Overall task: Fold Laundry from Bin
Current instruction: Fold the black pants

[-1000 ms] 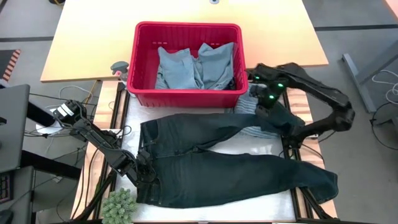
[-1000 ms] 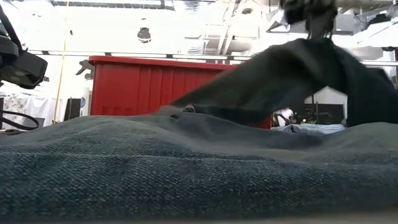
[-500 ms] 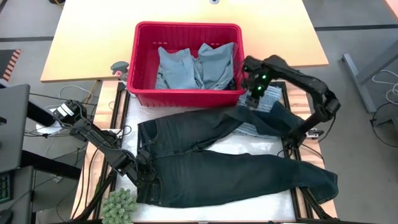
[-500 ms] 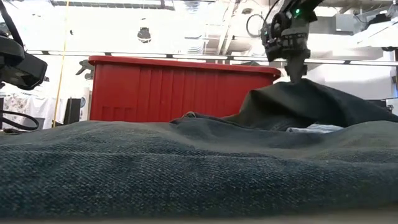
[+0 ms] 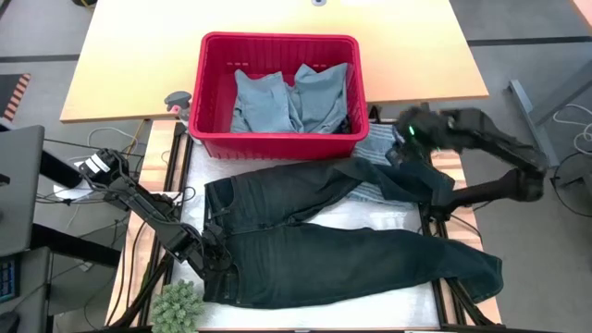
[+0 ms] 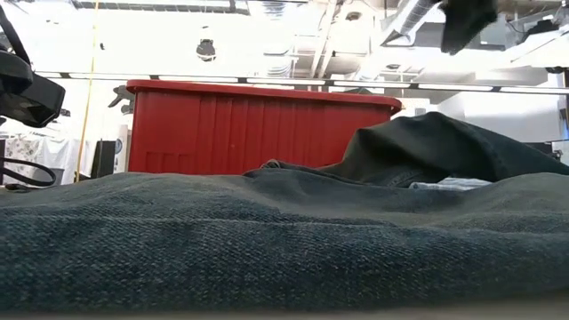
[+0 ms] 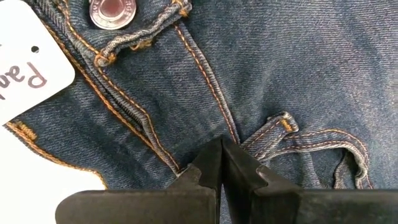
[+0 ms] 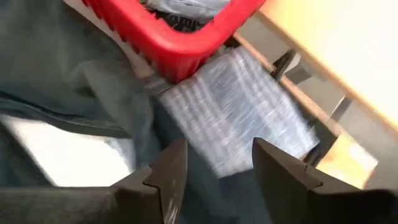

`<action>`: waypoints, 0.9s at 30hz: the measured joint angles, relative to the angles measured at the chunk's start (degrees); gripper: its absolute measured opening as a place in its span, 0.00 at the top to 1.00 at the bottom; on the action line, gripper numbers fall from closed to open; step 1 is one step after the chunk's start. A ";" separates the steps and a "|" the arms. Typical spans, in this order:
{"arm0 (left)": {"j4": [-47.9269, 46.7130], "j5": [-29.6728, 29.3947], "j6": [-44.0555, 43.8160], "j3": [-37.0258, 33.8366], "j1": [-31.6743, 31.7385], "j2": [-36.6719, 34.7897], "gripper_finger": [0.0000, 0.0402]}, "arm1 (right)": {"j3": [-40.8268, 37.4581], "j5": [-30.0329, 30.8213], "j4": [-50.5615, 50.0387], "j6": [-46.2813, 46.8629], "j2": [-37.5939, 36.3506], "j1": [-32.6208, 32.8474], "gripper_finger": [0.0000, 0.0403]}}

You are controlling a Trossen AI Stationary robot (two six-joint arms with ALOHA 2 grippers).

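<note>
Left tool (image 7: 222, 163) pinched shut on jeans (image 5: 324, 250) waistband near fly, anchoring garment on counter (image 5: 370, 217); right tool (image 8: 214, 165) fingers apart, empty, above upper leg beside striped cloth (image 5: 375, 157); light blue laundry (image 5: 291, 97) waits in bin (image 5: 277, 143)

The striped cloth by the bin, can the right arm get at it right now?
Probably yes. The right gripper is open above the striped cloth, with nothing between, though the jeans cover part of it.
</note>
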 joint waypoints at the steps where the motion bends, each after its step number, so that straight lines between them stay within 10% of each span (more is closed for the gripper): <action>1: 0.00 -0.05 0.03 0.01 -0.01 0.00 1.00 | -1.36 1.72 -0.70 4.88 -1.31 3.40 0.50; 11: 0.02 -0.42 2.99 0.02 0.00 0.00 1.00 | -19.65 6.41 -3.71 34.91 0.24 27.89 0.51; 27: 0.11 -0.49 3.46 0.04 0.04 0.00 1.00 | -22.17 9.70 -4.86 52.13 21.14 41.86 0.52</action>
